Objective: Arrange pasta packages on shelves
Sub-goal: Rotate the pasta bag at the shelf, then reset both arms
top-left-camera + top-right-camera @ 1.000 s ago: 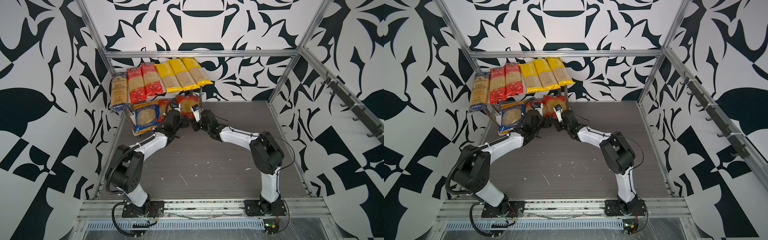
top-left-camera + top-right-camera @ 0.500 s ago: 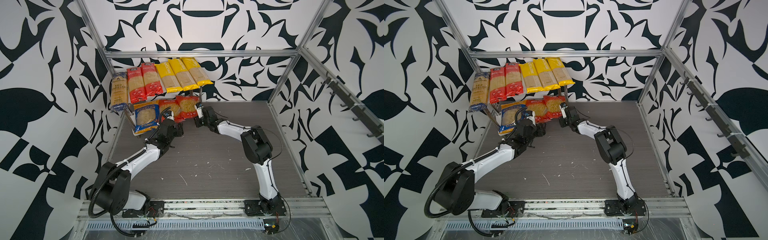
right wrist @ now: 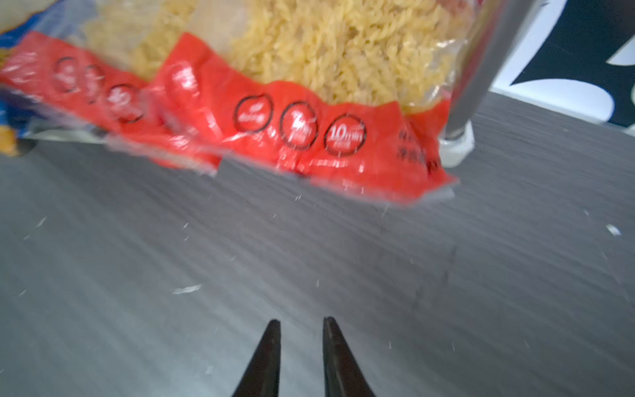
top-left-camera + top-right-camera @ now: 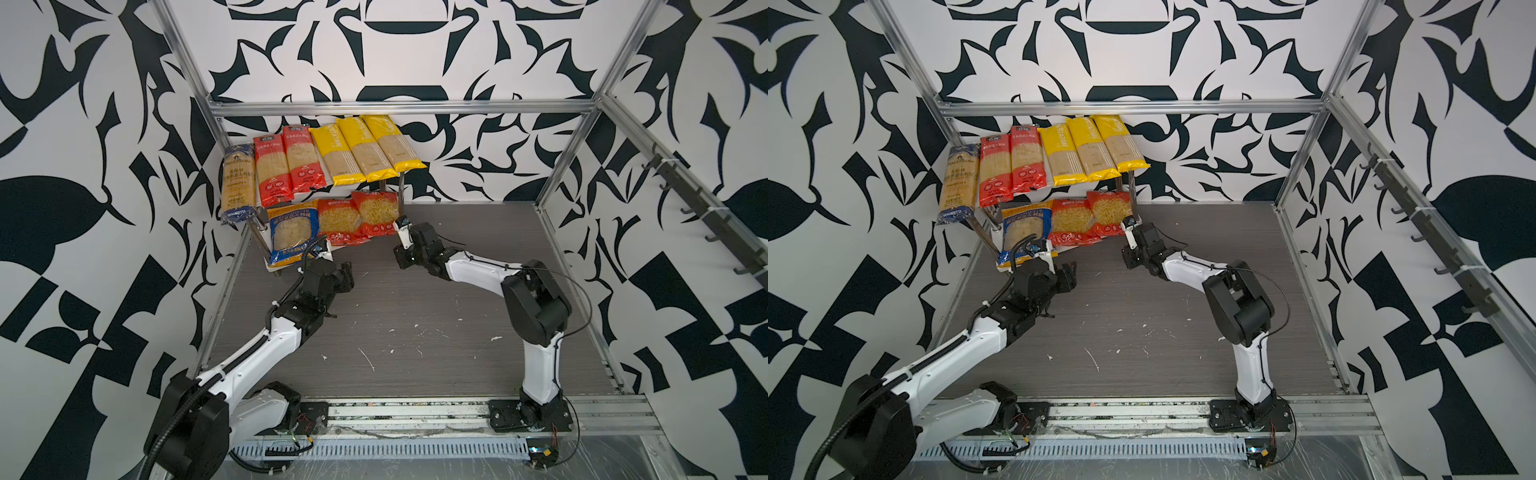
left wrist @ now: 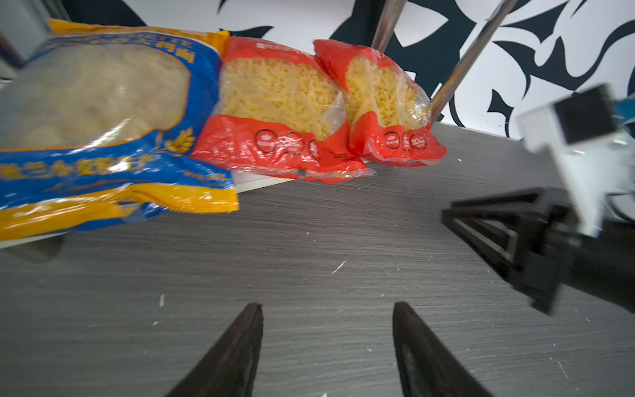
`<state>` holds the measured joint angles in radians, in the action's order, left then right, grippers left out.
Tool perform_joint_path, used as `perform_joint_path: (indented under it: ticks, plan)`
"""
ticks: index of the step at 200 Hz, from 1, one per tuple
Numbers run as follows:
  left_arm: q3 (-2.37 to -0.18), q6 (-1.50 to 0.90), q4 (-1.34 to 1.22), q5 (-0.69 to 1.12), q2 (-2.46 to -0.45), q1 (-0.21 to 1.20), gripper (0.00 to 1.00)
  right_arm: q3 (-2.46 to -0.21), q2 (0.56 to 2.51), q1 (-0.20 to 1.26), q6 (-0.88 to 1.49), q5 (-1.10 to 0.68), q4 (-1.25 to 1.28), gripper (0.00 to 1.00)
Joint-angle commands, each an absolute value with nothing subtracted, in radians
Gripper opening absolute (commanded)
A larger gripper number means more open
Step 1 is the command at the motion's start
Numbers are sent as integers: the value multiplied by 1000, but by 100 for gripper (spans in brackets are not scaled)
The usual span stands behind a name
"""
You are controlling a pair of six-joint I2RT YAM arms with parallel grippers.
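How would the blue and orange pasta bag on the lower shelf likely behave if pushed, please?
The blue and orange bag would probably yield and crumple, being crinkled film around loose pasta. Its front end overhangs the lower shelf, so a pull could tip it off.

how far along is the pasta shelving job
Nearly finished. Done: six spaghetti packs lie across the top tier of the rack, and the blue bag and two red bags sit on the lower board. In hand: nothing; the left pincer is open and the right pincer slightly open, both empty. Left: no packages show on the tabletop; the blue bag overhangs the board's front edge.
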<state>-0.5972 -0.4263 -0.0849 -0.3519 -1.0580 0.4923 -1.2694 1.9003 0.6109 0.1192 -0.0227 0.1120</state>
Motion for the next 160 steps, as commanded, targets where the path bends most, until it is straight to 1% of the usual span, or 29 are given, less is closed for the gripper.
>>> perform_joint_path:
  ticks: [1, 20, 40, 43, 57, 73, 91, 118, 160]
  plan:
    - [-536, -423, -44, -430, -961, 497, 65, -1147, 1723, 612, 178, 41, 204, 25]
    - [-494, -404, -24, -499, -875, 500, 66, -1022, 1593, 612, 203, 100, 212, 27]
    - [-491, -379, 39, -559, -807, 499, 68, -918, 1459, 605, 179, 183, 186, 33]
    - [-492, -373, 45, -566, -800, 499, 68, -909, 1441, 602, 174, 224, 179, 34]
    - [-486, -328, 54, -621, -774, 498, 69, -850, 1357, 582, 147, 301, 160, 38]
    - [-465, -255, 15, -710, -765, 496, 71, -772, 1261, 542, 109, 372, 182, 43]
    - [-434, -197, -85, -794, -788, 477, 73, -698, 1182, 487, 60, 456, 214, 47]
    - [-392, -186, -248, -811, -869, 399, 73, -618, 1165, 392, 9, 582, 271, 49]
    - [-319, -150, -550, -795, -1049, 291, 74, -469, 1239, 325, -15, 666, 563, 49]
